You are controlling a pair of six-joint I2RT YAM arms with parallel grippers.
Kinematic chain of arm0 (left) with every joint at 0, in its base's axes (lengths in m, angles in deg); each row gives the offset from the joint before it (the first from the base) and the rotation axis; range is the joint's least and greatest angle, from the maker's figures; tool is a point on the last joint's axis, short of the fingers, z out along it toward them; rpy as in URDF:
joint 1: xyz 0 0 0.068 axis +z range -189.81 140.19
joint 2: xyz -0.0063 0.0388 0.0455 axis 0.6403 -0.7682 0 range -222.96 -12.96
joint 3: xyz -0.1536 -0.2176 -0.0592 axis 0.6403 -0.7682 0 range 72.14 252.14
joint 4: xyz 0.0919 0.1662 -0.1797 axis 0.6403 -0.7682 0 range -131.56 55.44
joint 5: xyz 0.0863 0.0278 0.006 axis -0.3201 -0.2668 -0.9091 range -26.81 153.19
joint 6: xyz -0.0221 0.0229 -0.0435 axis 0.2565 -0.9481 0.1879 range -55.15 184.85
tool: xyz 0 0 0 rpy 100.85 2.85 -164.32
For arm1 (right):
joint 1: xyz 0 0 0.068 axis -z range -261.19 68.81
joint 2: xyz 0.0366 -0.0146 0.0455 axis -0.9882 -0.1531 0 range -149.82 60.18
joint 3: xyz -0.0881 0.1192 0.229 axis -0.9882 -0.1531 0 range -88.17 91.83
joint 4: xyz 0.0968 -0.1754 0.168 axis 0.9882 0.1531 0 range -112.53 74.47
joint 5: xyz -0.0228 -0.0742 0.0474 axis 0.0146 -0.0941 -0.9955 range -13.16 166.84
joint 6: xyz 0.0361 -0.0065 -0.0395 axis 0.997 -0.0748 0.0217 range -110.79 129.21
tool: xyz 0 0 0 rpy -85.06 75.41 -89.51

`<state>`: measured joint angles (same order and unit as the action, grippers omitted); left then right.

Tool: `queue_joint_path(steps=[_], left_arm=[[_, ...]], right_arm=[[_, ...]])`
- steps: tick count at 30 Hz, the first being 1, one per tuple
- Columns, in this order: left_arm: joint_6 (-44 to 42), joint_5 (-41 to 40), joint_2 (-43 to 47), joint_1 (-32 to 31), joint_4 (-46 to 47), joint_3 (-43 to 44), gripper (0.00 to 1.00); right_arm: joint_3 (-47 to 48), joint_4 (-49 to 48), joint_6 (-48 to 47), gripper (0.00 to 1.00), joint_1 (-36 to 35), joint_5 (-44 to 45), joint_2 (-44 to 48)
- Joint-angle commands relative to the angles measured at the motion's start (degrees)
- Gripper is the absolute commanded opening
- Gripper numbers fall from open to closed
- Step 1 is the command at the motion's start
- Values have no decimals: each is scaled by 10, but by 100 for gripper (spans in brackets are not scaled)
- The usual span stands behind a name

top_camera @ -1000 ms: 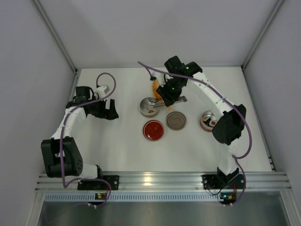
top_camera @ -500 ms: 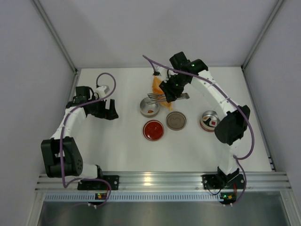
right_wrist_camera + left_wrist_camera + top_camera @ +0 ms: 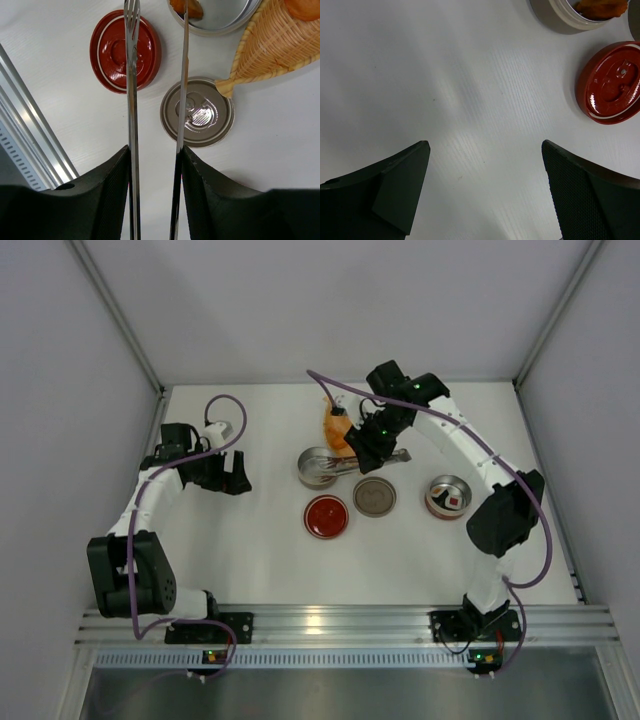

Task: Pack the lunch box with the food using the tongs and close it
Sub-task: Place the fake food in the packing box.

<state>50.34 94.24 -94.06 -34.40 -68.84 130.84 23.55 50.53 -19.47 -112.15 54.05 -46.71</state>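
Note:
My right gripper is shut on the tongs, one slim silver arm against each finger. In the top view this gripper hovers just right of the round steel lunch box bowl, and the tongs reach left over the bowl's rim. The tong tips stand apart with nothing between them. An orange-brown piece of food lies in the bowl. More food sits in the woven orange dish. At the far left, my left gripper is open over bare table.
A red lid and a flat metal lid lie in front of the bowl. A second steel bowl with a red-and-white piece stands at the right. The left wrist view shows the red lid and the bowl's rim.
The right arm has shifted a little to the right and to the front, carrying the tongs with it. The left arm has not moved.

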Motion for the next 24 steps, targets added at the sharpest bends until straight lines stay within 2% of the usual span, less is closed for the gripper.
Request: queue_joint_path(steps=[1,24], left_arm=[[-5,9,21,-1,11,1,98],[-9,5,19,-1,19,-13,98]], right_arm=[[9,-5,7,42,2,-16,14],[38,-21,6,42,1,-3,-41]])
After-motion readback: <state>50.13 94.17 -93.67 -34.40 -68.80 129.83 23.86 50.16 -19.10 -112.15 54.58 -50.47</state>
